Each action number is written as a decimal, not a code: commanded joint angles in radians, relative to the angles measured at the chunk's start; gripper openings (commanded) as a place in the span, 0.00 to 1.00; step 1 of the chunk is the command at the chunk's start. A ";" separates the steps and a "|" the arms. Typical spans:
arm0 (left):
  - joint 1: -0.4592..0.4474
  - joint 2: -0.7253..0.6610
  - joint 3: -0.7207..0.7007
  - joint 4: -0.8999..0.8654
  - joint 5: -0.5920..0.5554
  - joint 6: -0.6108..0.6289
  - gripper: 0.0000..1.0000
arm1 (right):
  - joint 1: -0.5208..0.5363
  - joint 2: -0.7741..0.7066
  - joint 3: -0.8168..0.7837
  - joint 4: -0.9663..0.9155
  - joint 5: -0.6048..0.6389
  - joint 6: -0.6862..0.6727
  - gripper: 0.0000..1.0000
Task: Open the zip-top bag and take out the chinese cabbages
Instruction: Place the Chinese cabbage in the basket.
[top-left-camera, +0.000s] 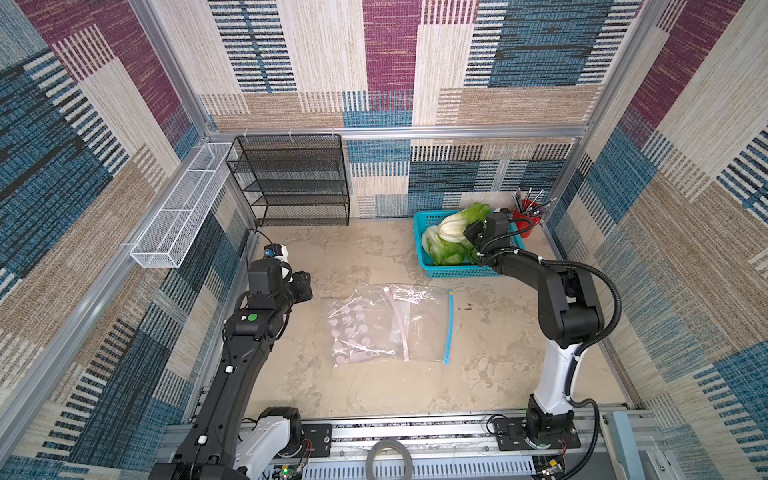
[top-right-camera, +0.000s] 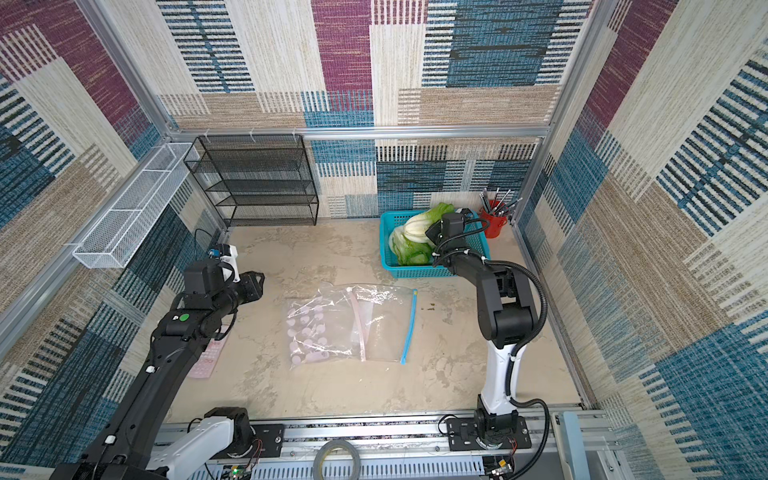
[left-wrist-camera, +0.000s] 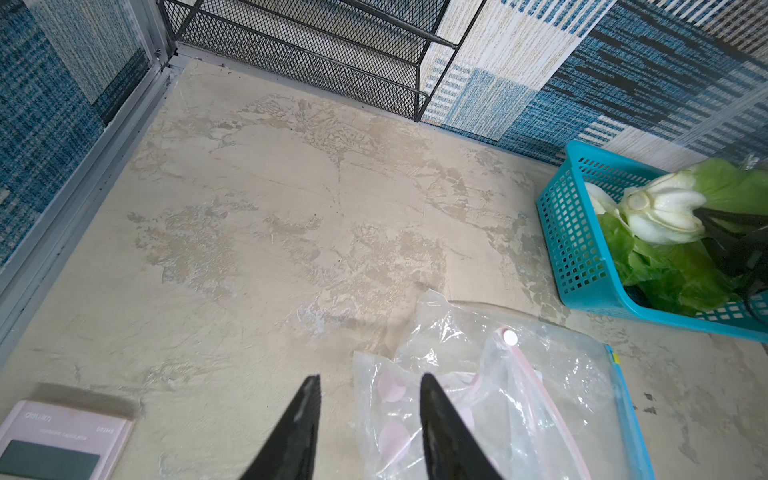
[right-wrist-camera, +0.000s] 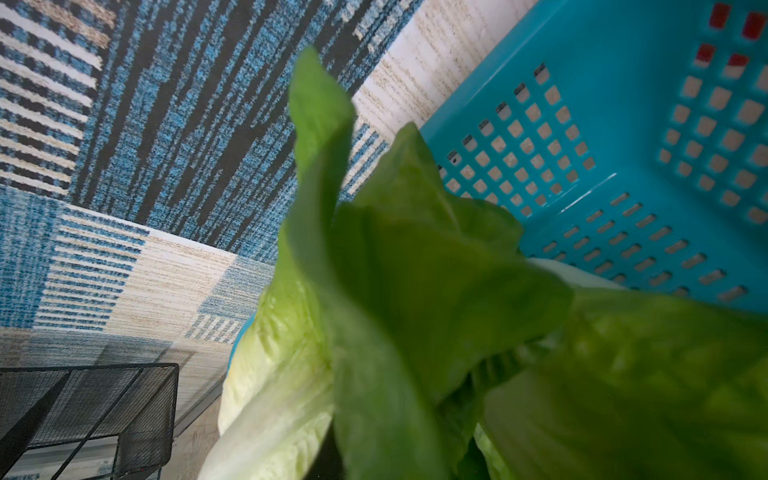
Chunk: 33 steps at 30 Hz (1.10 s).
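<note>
Several chinese cabbages (top-left-camera: 455, 230) heaped in basket (top-left-camera: 457, 272), far right corner; my left jaws apart, empty; right jaws leaf-hidden, can't tell. A snagged leaf could drag the top head out.

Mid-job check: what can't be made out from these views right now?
Right gripper: fingertips hidden by its own wrist and leaves in both top views; its wrist view shows only blurred leaves, so grip unclear.
Cabbages: piled overlapping in the basket; count unclear.
Bags: clear and overlapping; partly cut off by the left wrist view's edge.
</note>
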 joint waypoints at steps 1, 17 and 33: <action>0.003 0.002 -0.002 0.016 0.007 -0.002 0.41 | -0.001 0.009 0.007 -0.047 0.027 0.001 0.45; 0.006 0.003 -0.003 0.019 0.024 -0.007 0.40 | -0.001 -0.080 -0.062 -0.014 -0.019 -0.030 0.82; 0.006 0.010 -0.009 0.024 0.021 -0.007 0.39 | 0.001 -0.216 -0.152 -0.031 -0.022 -0.124 0.99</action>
